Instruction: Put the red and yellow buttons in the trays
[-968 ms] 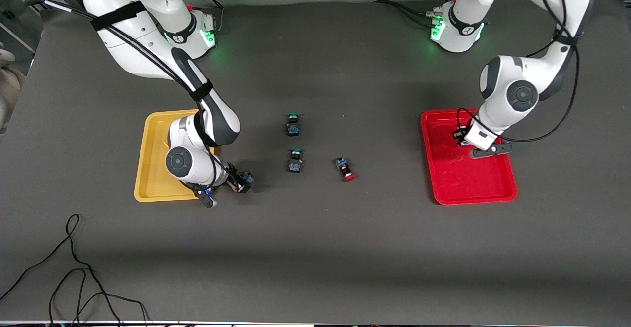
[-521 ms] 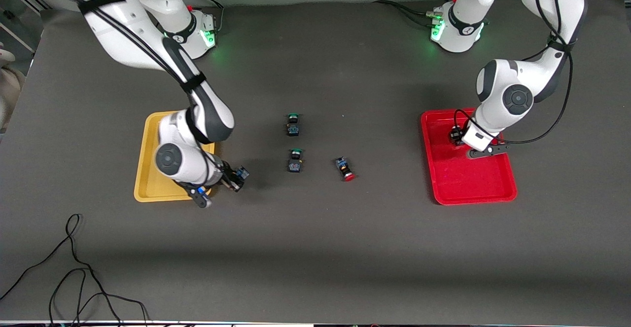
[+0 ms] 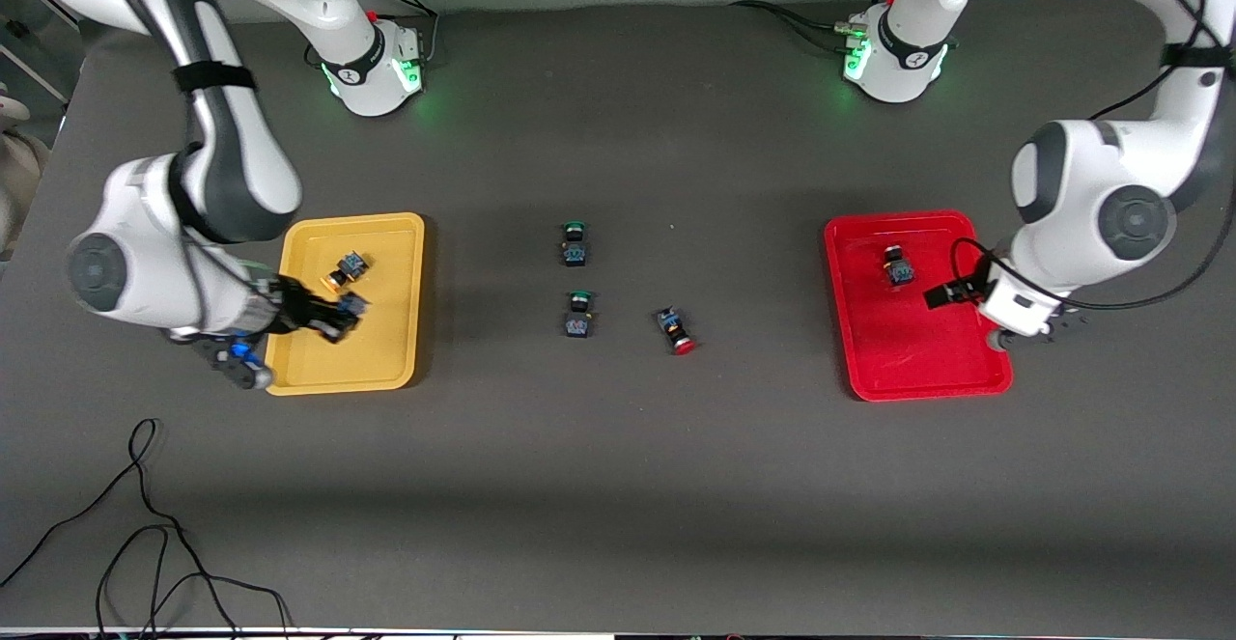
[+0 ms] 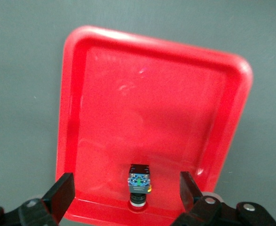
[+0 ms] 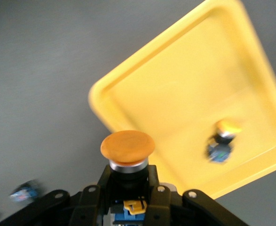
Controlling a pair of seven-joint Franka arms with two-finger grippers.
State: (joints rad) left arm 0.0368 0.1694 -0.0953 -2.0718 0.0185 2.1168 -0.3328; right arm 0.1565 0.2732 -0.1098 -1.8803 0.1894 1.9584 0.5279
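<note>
My right gripper (image 3: 333,319) is shut on an orange-yellow capped button (image 5: 127,149) and holds it over the mustard yellow tray (image 3: 386,350), which also shows in the right wrist view (image 5: 175,89). A second yellow button (image 3: 346,269) lies in that tray and shows in the right wrist view (image 5: 221,141). My left gripper (image 3: 951,292) is open over the red tray (image 3: 917,379). A dark-bodied button (image 3: 898,266) lies in the red tray, between my open fingers in the left wrist view (image 4: 139,182); its cap colour is unclear. A red-capped button (image 3: 676,329) lies on the table mid-way.
Two green-capped buttons (image 3: 575,242) (image 3: 578,314) lie on the dark table between the trays, beside the red-capped one. A black cable (image 3: 145,524) lies near the table's front edge at the right arm's end.
My right gripper carried the yellow button from the table beside the yellow tray to over the tray. My left gripper let go of its button in the red tray and drew back.
</note>
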